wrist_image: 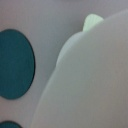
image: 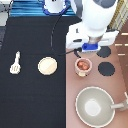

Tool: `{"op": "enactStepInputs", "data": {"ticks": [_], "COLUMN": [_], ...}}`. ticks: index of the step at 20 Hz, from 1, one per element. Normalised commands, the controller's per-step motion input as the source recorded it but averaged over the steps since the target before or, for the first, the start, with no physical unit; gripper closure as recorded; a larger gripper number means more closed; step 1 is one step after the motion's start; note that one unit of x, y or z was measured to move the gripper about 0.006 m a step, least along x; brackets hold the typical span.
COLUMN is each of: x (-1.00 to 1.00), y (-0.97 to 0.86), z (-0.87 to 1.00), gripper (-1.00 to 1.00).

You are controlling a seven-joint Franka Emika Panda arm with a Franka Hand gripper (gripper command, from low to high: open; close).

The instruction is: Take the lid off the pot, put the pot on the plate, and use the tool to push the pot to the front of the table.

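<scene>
White arm, blue-blocked pincer (image: 89, 49)

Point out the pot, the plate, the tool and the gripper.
pot (image: 83, 65): exterior view, reddish-brown inside, lid off.
plate (image: 48, 65): exterior view, centre of the disc.
tool (image: 15, 64): exterior view, handle near the blade.
gripper (image: 89, 46): exterior view, blue block above the pot.

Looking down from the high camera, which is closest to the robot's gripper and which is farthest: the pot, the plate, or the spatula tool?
The gripper hangs over the stove counter, just above the pot in the exterior view.
1. The pot, right beneath it on the counter, its inside showing.
2. The plate, on the black table toward the exterior view's left.
3. The tool, farthest left.
</scene>
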Motion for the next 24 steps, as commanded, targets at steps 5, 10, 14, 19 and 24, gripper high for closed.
{"op": "enactStepInputs", "data": {"ticks": [5, 10, 14, 19, 24], "x": [-1.0, -1.0, -1.0, -1.0, -0.65], "y": [-0.05, -0.13, -0.14, -0.14, 0.07], "z": [-0.51, -0.78, -0.88, -0.84, -0.43], "gripper": [1.0, 1.0, 1.0, 1.0, 1.0]}}
